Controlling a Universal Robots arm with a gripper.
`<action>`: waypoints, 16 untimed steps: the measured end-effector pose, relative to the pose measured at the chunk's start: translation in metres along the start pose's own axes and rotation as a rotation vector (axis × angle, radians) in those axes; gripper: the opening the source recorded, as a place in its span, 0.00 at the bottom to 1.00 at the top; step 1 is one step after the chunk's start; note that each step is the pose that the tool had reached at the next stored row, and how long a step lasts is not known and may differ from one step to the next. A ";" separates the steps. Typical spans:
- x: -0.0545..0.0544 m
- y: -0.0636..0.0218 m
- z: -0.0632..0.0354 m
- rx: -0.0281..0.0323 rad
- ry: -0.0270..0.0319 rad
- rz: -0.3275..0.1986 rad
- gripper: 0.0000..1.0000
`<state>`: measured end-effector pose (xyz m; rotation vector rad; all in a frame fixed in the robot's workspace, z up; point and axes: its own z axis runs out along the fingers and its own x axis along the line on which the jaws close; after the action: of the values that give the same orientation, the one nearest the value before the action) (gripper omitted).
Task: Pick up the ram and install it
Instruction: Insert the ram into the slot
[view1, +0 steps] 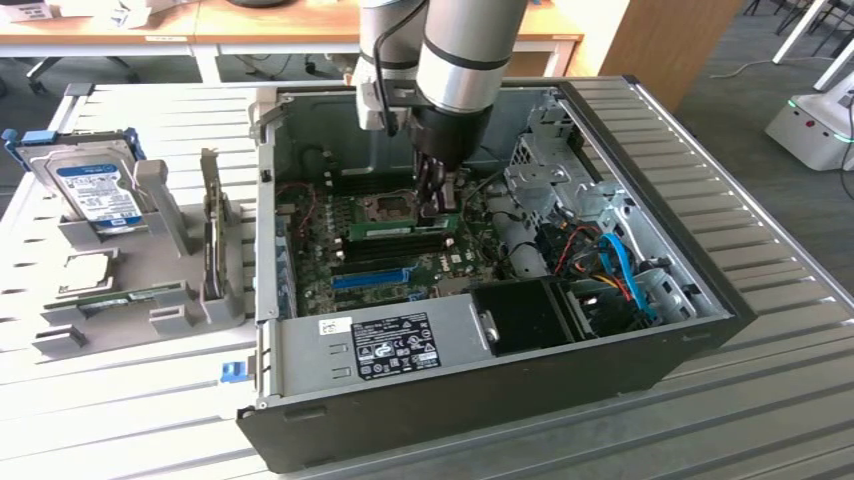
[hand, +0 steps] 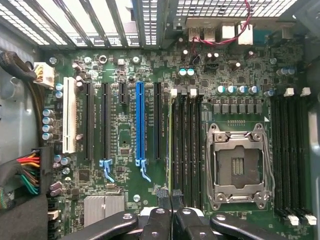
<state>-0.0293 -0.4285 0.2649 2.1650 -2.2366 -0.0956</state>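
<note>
closest to you in the exterior view, the open computer case (view1: 467, 410) lies on its side on the ribbed table (view1: 774, 400), with the labelled power supply (view1: 387, 345) along its near wall. just past it, your gripper (view1: 438, 212) reaches down to the motherboard (hand: 125, 200). its fingers (hand: 161, 196) are pinched narrow on one end of the ram (hand: 170, 145). the ram stands on edge along the memory slot just beside the blue slot (hand: 139, 122), between that and the cpu socket (hand: 237, 167). off to the exterior view's left, a hard drive (view1: 94, 190) stands in a grey rack (view1: 220, 290). wooden desks (view1: 267, 25) sit farthest back.
</note>
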 end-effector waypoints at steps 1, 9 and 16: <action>0.000 -0.0001 0.0012 0.0001 0.0000 0.000 0.12; 0.000 -0.0006 0.0102 0.0001 -0.0001 0.000 0.12; 0.000 -0.0008 0.0125 0.0000 0.0001 0.000 0.12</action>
<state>-0.0293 -0.4286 0.2523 2.1649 -2.2365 -0.0955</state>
